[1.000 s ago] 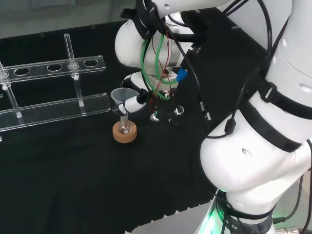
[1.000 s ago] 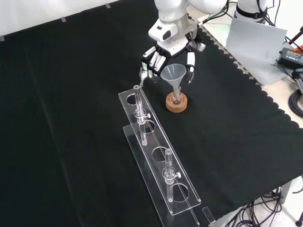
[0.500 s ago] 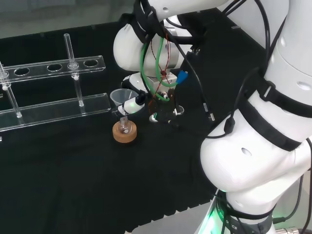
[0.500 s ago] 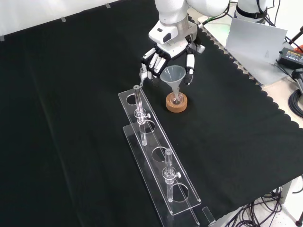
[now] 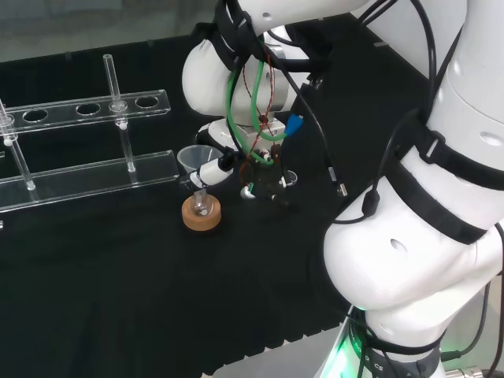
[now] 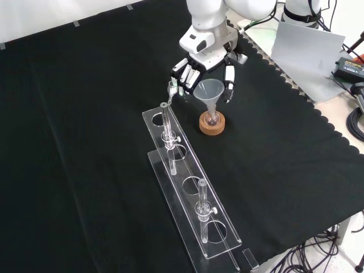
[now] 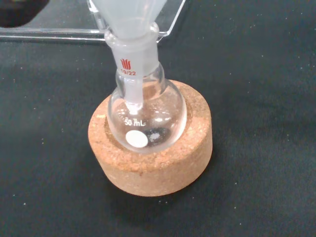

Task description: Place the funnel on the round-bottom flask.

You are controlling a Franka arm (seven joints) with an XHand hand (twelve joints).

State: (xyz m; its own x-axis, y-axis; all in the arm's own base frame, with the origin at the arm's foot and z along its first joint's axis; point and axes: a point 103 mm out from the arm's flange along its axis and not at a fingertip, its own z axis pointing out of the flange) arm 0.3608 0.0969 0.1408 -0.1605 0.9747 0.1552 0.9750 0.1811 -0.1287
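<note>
The fingers (image 6: 226, 74) hang straight on both sides of the funnel's cone, closed around it and still holding it; in the front view they touch the rim. The hand (image 6: 206, 61) itself sits just above and behind the funnel (image 6: 209, 94), with the white arm link rising out of the view's top. The funnel stands upright with its stem down in the neck of the round-bottom flask (image 7: 146, 117), as the wrist view shows plainly: the stem's tip reaches into the clear bulb. The flask rests in a cork ring stand (image 7: 153, 157) on the black cloth (image 6: 85, 114). In the head view the funnel (image 5: 194, 159) is over the cork ring (image 5: 201, 213), the hand (image 5: 211, 169) just to its right. To the lower left of the cork ring in the front view lies a clear test-tube rack (image 6: 190, 199), near it but apart, holding two upright glass tubes (image 6: 166, 122).
</note>
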